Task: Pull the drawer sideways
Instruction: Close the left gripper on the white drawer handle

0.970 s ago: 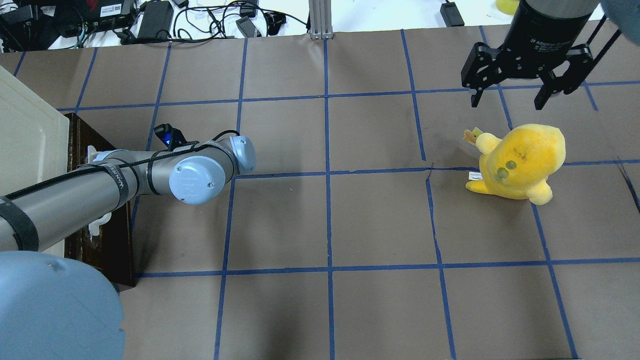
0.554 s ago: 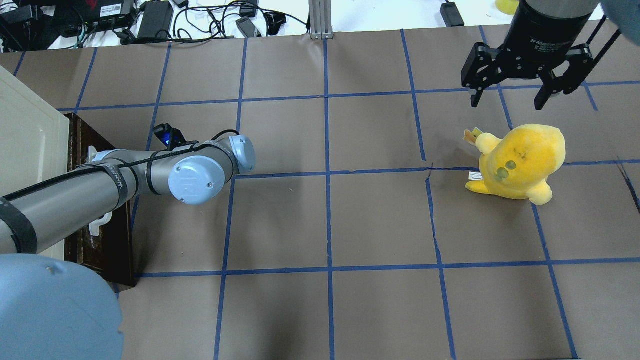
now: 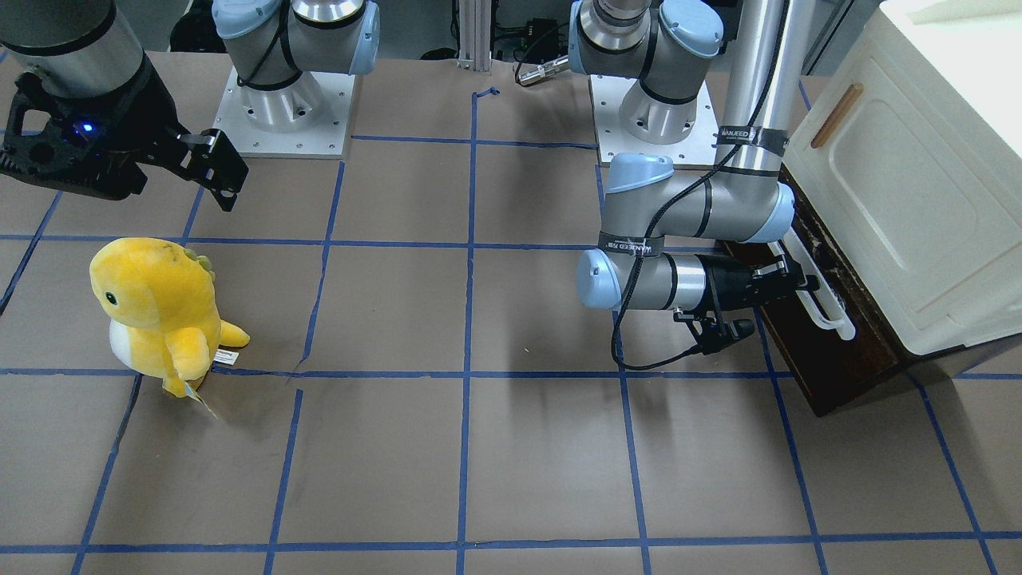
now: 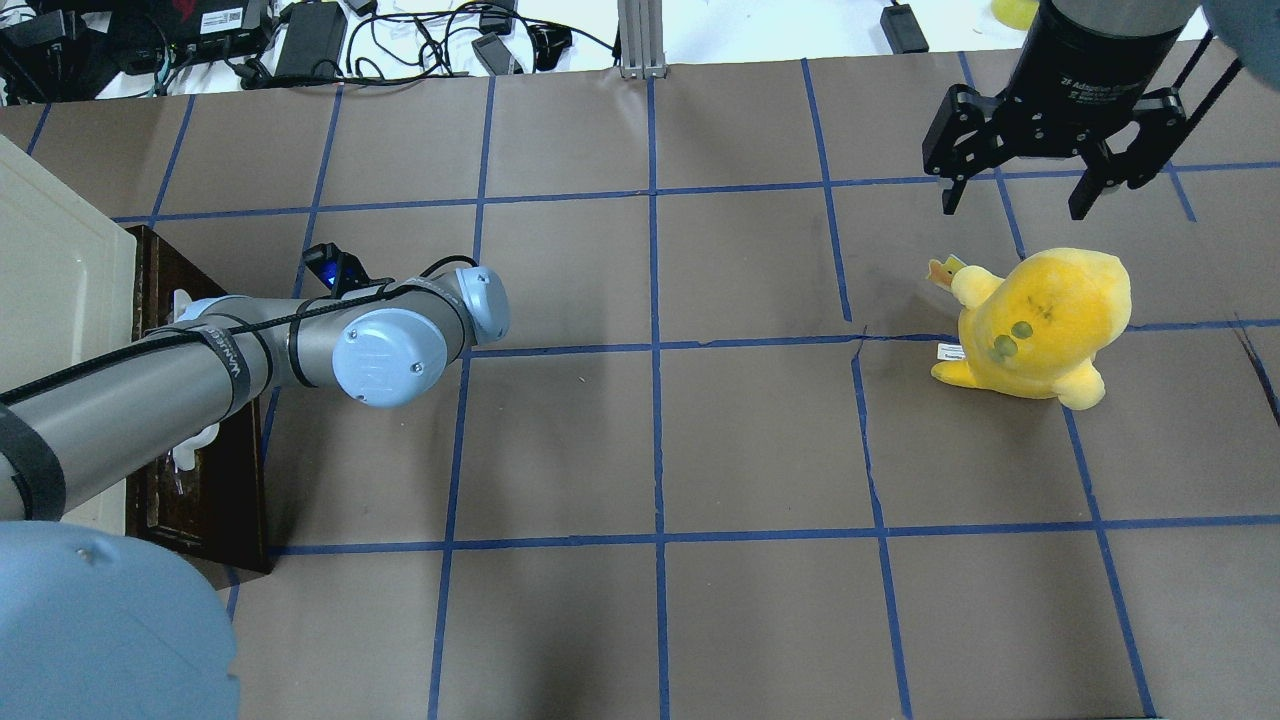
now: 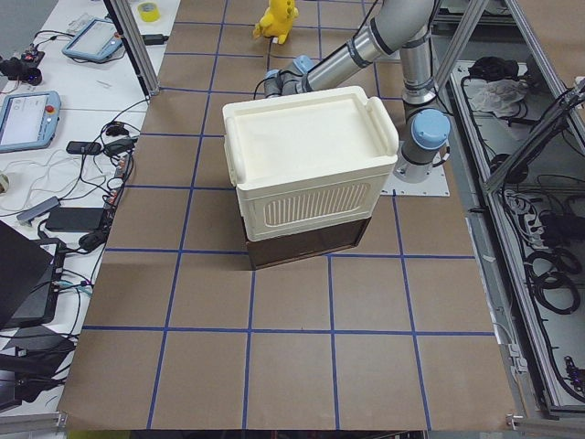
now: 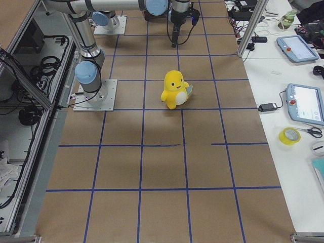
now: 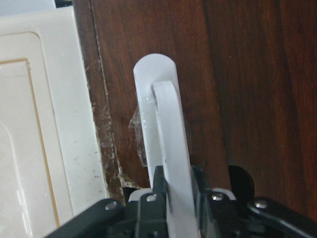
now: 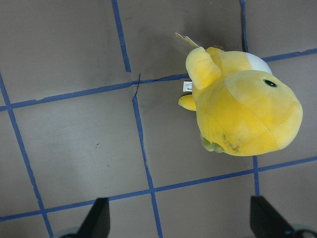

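The drawer (image 3: 834, 351) has a dark brown worn front with a long white bar handle (image 3: 826, 307), and it sits at the bottom of a cream cabinet (image 3: 902, 200). My left gripper (image 3: 790, 279) is shut on the handle. In the left wrist view the fingers (image 7: 198, 183) clamp the white bar (image 7: 166, 129) against the brown front (image 7: 237, 74). In the overhead view my left arm hides that gripper, and only the drawer front (image 4: 215, 490) and both ends of the handle (image 4: 188, 455) show. The drawer's inside does not show. My right gripper (image 4: 1014, 207) hangs open and empty.
A yellow plush toy (image 4: 1040, 320) stands on the brown gridded table just below my right gripper, and it takes up the upper right part of the right wrist view (image 8: 242, 114). The cabinet door carries a small wooden handle (image 3: 836, 116). Cables and electronics (image 4: 300, 35) lie beyond the table's far edge.
My left arm, and the drawer front with it, have shifted slightly toward the overhead view's left. The right arm and the plush have not moved.
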You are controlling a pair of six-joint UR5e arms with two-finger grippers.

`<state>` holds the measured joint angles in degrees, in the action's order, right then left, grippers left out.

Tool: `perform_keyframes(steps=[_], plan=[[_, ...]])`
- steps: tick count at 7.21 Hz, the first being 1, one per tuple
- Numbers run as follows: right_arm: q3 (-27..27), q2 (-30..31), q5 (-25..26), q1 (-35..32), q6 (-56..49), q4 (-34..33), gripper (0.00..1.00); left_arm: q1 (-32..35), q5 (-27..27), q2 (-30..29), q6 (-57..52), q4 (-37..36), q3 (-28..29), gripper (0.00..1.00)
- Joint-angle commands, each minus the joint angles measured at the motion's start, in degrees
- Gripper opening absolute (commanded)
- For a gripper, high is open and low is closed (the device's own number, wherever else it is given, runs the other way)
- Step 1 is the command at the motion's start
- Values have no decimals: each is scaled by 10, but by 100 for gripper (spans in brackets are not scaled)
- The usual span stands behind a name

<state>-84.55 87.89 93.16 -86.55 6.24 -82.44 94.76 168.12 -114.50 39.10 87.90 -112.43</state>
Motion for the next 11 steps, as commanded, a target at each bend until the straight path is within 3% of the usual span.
perform_keyframes(steps=[1, 4, 11], plan=[[0, 0, 0, 0, 0, 0, 100, 1, 0, -3, -5, -2, 0, 9], [0, 0, 0, 0, 0, 0, 100, 4, -2, -13, -46, -6, 32, 7], [0, 0, 0, 0, 0, 0, 100, 32, -31, -22, -45, -7, 41, 7]])
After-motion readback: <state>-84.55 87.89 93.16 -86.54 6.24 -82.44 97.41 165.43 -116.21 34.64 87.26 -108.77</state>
